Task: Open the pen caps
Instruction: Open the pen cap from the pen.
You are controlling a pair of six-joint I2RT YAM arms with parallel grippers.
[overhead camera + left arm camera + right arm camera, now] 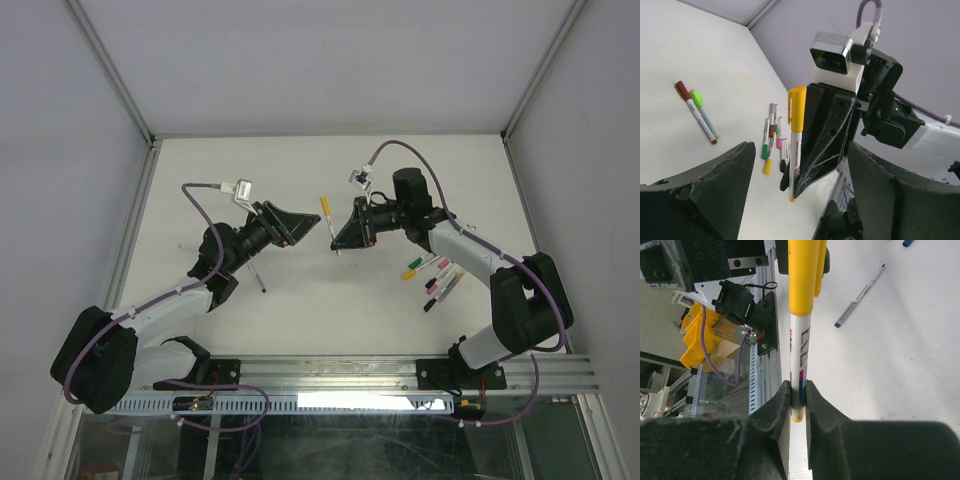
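My right gripper (798, 390) is shut on the lower end of a white-barrelled pen (800, 350), holding it above the table. The pen's yellow cap (804, 275) sits on its far end. From above, the pen (330, 228) hangs between the two arms, with the right gripper (337, 243) pinching it and the cap (324, 204) pointing away. My left gripper (801, 146) stands open and faces the pen from a short way off, its wide fingers (730, 170) on either side of the view and touching nothing. From above, the left gripper (298, 228) is just left of the pen.
A cluster of capped pens (435, 275) in green, yellow, pink and black lies under the right forearm. A maroon pen (692, 107) and a green pen (705, 112) lie together farther off. One slim pen with a blue tip (860, 290) lies by itself. The mounting rail (350, 375) runs along the near edge.
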